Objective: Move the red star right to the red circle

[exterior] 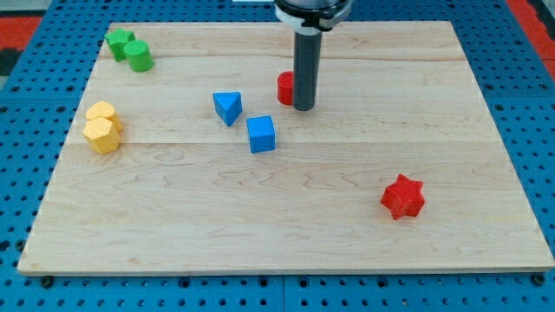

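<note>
The red star (403, 197) lies on the wooden board at the view's lower right. The red circle (284, 87) sits near the board's top middle, partly hidden behind my rod. My tip (303, 107) rests on the board right beside the red circle, on its right side, touching or nearly touching it. The tip is far from the red star, up and to the left of it.
A blue triangle (227, 107) and a blue cube (260, 134) lie left of my tip. Two green blocks (129, 49) sit at the top left. Two yellow blocks (102, 127) sit at the left edge. The board (286, 234) ends in blue pegboard all round.
</note>
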You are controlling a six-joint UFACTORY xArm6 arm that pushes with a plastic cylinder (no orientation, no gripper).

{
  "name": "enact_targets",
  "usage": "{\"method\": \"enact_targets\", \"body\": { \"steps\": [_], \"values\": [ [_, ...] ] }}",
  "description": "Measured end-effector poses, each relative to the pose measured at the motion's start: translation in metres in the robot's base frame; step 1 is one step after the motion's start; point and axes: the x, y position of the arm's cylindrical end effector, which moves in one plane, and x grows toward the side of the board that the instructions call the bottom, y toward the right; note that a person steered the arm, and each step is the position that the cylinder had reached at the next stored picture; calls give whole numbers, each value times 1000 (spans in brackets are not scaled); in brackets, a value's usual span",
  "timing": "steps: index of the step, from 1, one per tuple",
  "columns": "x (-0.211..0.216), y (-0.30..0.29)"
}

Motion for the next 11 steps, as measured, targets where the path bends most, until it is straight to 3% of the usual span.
{"method": "enact_targets", "body": {
  "steps": [2,5,9,11],
  "values": [
    [-54,-3],
    [-78,-3],
    [-80,21],
    [-49,49]
  ]
}}
